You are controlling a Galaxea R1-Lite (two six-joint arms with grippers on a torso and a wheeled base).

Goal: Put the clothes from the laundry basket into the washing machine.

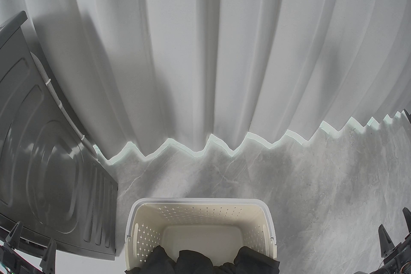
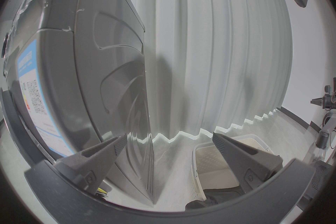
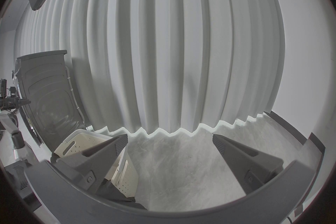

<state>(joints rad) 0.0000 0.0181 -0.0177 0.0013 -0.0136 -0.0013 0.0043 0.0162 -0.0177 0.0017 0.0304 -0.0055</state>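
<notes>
A cream laundry basket [image 1: 200, 205] with perforated walls stands on the floor at the bottom centre, with dark clothes [image 1: 201, 263] lying at its near side. The grey washing machine [image 1: 47, 168] stands to the basket's left, its side panel facing me. My left gripper [image 1: 31, 241] is at the bottom left, in front of the machine, open and holding nothing. My right gripper [image 1: 396, 227] is at the bottom right over the bare floor, open as well. In the left wrist view the basket [image 2: 215, 158] and clothes [image 2: 217, 196] lie beyond my open left gripper [image 2: 169, 151]. In the right wrist view the basket [image 3: 120, 168] sits beside my open right gripper [image 3: 169, 151].
A white pleated curtain [image 1: 222, 48] hangs across the whole back and reaches the grey marble-look floor [image 1: 325, 189]. A ribbed hose [image 1: 58, 101] runs down the machine's rear edge. Open floor lies to the basket's right.
</notes>
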